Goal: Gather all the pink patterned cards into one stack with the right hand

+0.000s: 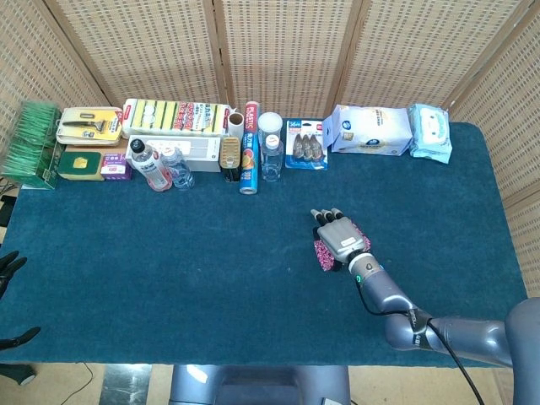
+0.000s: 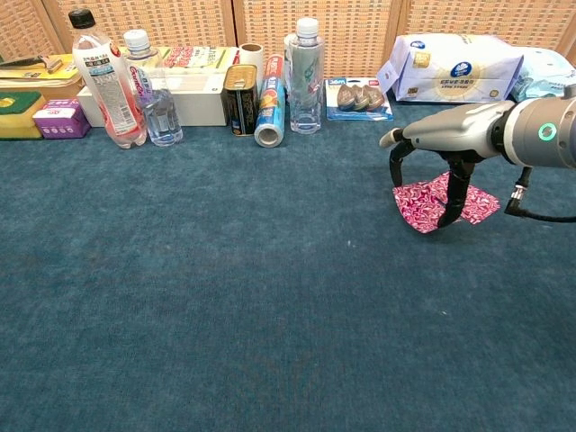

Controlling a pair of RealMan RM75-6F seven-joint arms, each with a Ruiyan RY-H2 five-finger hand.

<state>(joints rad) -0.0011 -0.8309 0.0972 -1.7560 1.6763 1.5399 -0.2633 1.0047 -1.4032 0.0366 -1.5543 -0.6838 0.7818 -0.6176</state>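
Note:
My right hand (image 1: 340, 237) (image 2: 447, 144) hovers palm down over the right middle of the table. Its thumb and fingers reach down and hold one pink patterned card (image 2: 419, 203) (image 1: 323, 255) by its edges, low over the cloth. This card overlaps the near-left corner of a second pink patterned card (image 2: 480, 206) (image 1: 362, 230), which lies flat just to the right. Only dark fingers of my left hand (image 1: 7, 263) show at the left edge of the head view, spread and holding nothing.
Along the back edge stand bottles (image 2: 105, 79), a can (image 2: 239, 99), a foil roll (image 2: 269, 112), a razor pack (image 1: 305, 145), wipes packs (image 1: 370, 130), sponges (image 1: 175, 116) and small boxes (image 1: 78, 164). The blue cloth (image 2: 225, 306) stretches in front of them.

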